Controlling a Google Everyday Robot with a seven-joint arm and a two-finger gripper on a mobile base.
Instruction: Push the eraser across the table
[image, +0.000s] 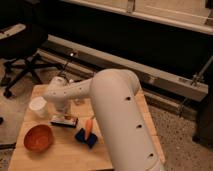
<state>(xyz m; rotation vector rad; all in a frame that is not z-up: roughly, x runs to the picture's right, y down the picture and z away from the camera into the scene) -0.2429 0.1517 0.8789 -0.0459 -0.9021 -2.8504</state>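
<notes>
The eraser (64, 120), a small flat black block with a white top, lies on the light wooden table (60, 156), left of centre. My gripper (63, 113) hangs from the white wrist straight down onto the eraser's far side and appears to touch it. The thick white arm (120, 115) reaches in from the lower right and hides the right part of the table.
A white cup (38, 107) stands just left of the eraser. An orange bowl (38, 138) sits at the front left. An orange carrot (89, 127) lies on a blue block (85, 138) right of the eraser. An office chair (22, 55) stands beyond the table's left.
</notes>
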